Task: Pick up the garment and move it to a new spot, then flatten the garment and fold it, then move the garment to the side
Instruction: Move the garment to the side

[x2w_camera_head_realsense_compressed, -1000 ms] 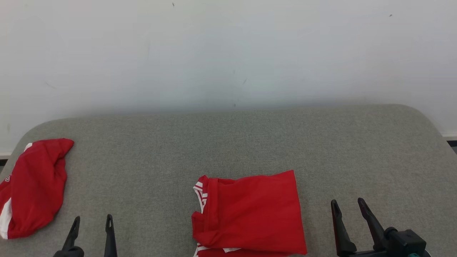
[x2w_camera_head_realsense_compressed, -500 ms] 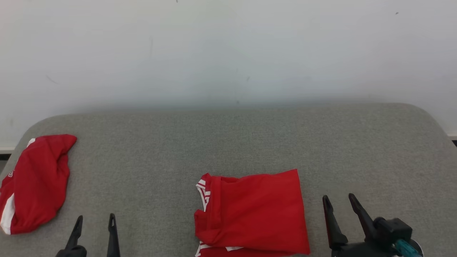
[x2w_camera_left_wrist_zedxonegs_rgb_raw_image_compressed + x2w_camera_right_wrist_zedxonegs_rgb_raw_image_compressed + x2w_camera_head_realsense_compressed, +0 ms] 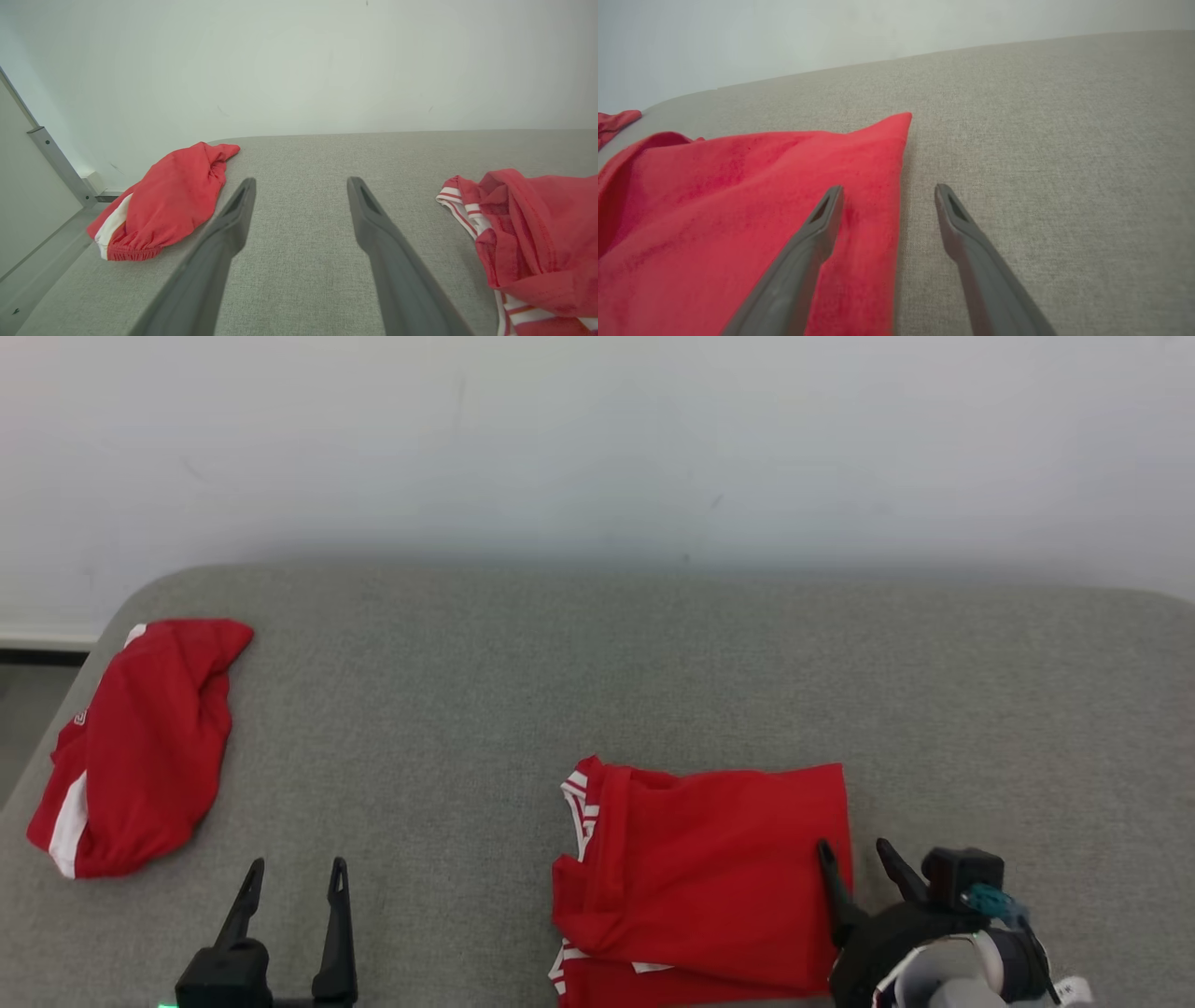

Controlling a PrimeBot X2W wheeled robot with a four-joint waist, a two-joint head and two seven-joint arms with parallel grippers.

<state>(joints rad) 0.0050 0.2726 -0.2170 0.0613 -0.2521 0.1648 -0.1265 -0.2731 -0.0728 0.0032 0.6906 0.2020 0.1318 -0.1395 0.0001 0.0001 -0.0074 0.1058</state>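
**Right jaws straddle the garment's edge**

The right gripper has its jaws wide and holds nothing. The folded red garment lies flat on the grey desk, mostly to the left of these jaws. In the right wrist view the gripper has 1 finger over the garment and the other over bare desk, with the cloth's right edge running between the 2. Whether either finger touches the cloth cannot be told. The garment's far right corner lies just beyond the fingertips. Its white-striped trim is on the side away from these jaws.

The left gripper also has its jaws wide, and they too hold nothing. In the left wrist view this gripper has only desk between and ahead of its fingers. The garment lies to its right, apart from it. A red bundle with a white stripe lies to its left and further out, near the desk's rounded corner; it also shows in the left wrist view.

A pale wall stands beyond the desk.
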